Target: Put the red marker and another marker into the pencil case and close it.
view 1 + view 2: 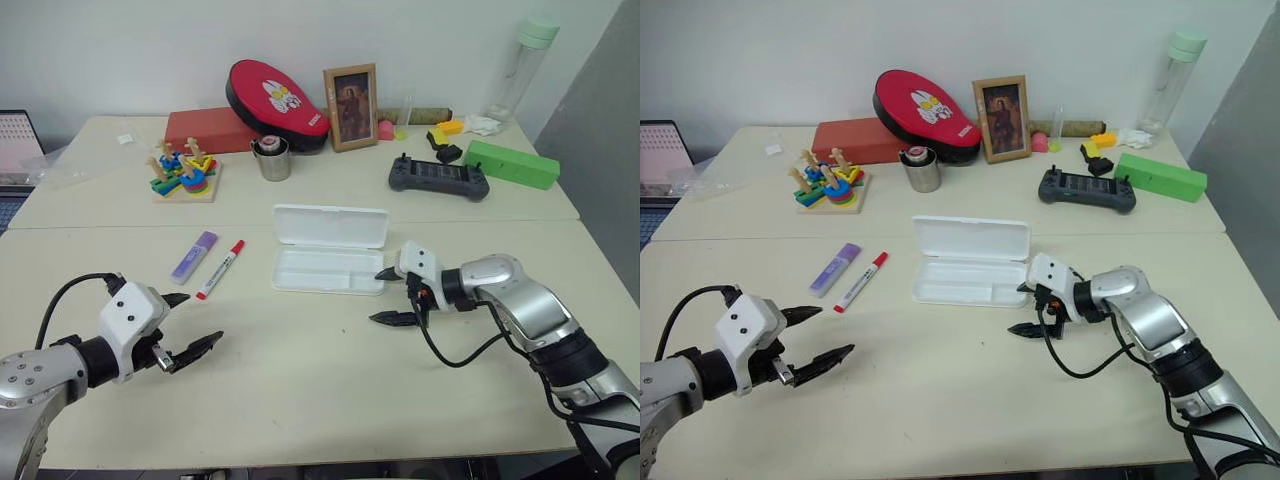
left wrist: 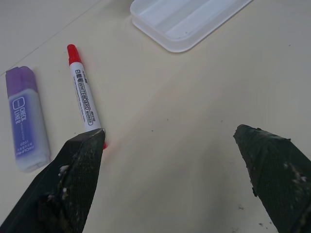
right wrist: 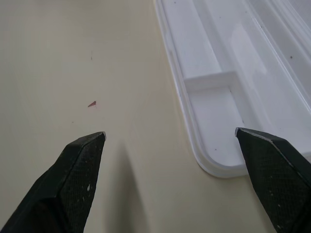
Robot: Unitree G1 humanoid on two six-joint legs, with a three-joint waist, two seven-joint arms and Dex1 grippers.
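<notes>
Pencil case: a plain white rectangular plastic pencil case [image 1: 329, 250] with rounded corners is seen lying open in the middle of the cream surface [image 1: 330, 390]; its lid is folded back flat on the far side, and the shallow tray, split by low ribs into compartments, holds nothing.
Red marker: a slim white-barrelled marker with a red cap and red end [image 1: 220, 269] is laid at a slant to the left of the case, well apart from it; black lettering is printed along its barrel.
Purple marker: a short, flat lavender-purple marker with a paler label [image 1: 194, 256] is laid just beside the red marker, on the side away from the case, not touching it.
Left gripper: the left gripper [image 1: 192, 325] is held near the front left of the surface, nearer than both markers, its two black fingers spread wide with nothing between them.
Right gripper: the right gripper [image 1: 393, 296] is held at the case's near right corner, its fingers spread and empty, one finger over the tray's end and the other over the bare surface.
Background: a stacking toy, a metal cup, a red case, a framed picture, a black controller and a green block are set along the far side.
</notes>
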